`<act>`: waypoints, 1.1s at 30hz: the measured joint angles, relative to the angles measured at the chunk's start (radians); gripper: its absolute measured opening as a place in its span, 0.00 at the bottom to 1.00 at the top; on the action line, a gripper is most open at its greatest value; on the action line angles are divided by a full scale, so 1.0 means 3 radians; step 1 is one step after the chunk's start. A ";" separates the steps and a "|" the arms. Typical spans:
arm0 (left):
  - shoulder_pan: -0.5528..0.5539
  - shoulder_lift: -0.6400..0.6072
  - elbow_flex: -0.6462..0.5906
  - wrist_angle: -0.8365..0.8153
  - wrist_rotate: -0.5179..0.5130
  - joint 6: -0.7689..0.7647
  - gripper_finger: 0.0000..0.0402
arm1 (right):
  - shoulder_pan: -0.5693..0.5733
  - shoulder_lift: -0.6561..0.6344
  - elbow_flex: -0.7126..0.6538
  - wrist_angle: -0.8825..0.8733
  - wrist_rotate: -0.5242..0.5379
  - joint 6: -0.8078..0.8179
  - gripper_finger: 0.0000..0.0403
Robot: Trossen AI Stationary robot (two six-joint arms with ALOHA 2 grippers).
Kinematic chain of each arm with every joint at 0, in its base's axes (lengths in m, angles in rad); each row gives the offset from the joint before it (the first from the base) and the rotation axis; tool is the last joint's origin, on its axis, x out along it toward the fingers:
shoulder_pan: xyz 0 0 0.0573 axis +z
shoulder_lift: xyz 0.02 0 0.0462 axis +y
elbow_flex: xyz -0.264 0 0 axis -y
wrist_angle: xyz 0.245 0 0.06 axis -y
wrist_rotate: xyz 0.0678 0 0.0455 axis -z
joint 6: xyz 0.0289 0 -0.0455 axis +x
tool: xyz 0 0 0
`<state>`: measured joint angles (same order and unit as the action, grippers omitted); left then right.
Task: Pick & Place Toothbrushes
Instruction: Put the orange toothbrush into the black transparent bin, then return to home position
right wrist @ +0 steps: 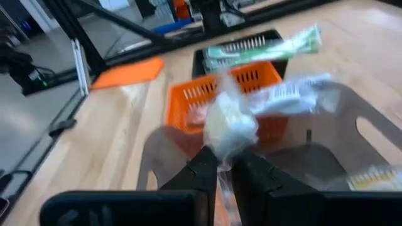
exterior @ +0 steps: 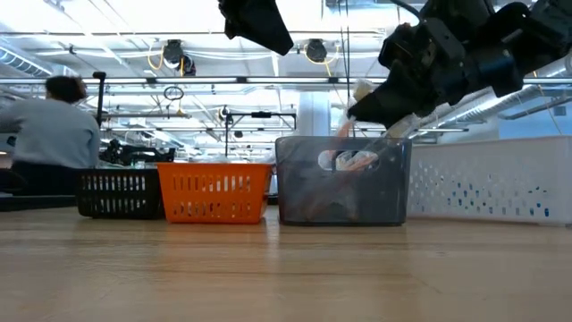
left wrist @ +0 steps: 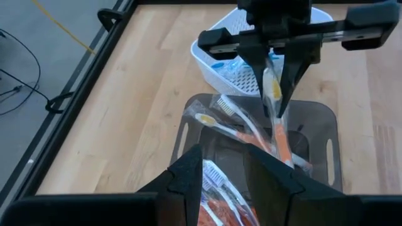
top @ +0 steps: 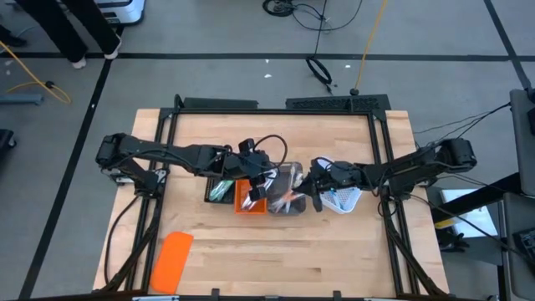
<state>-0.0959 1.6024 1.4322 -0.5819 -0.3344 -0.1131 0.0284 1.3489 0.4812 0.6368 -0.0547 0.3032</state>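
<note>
Four trays stand in a row: black (top: 216, 191), orange (top: 244, 207), grey (left wrist: 326, 119) and white (left wrist: 213, 56). Orange-handled toothbrushes (left wrist: 232, 125) lie in the grey tray, and a green-white one (right wrist: 264, 47) lies on the black tray. My right gripper (left wrist: 274, 107) hangs over the grey tray, shut on a wrapped toothbrush (left wrist: 279, 135) with a yellow-white head. My left gripper (left wrist: 223, 157) hovers above the orange tray's right end, pointing at the grey tray, with nothing between its fingers. My left gripper is part open and empty. Its fingers are clear of the trays. My right gripper pinches the toothbrush's clear wrapper at the head end (right wrist: 229, 129). Its fingers slant down from the table's right side. The orange handle (left wrist: 282, 147) hangs below them into the grey tray.
A flat orange slab (top: 174, 257) lies near the table's front left. A person (exterior: 58, 134) sits in the room beyond the table. Bare wood stretches in front of the trays (top: 284, 251).
</note>
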 joint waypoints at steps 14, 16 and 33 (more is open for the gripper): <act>-0.0001 0.0000 0.0000 0.0005 0.0000 0.0020 0.29 | -0.0138 -0.0004 0.0001 0.0058 -0.0076 -0.0102 0.40; 0.0000 0.0000 0.0000 0.0013 -0.0027 0.0020 0.29 | -0.0175 -0.0004 0.0001 0.0068 -0.0149 -0.0102 0.43; 0.0018 -0.0008 -0.0181 -0.0294 -0.1077 -0.0178 0.29 | -0.0510 -0.0770 0.0003 -0.0787 -0.0168 -0.0546 0.42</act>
<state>-0.0906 1.6001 1.3781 -0.6701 -0.6575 -0.1665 -0.1247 1.1179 0.4820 0.4008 -0.1052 0.1395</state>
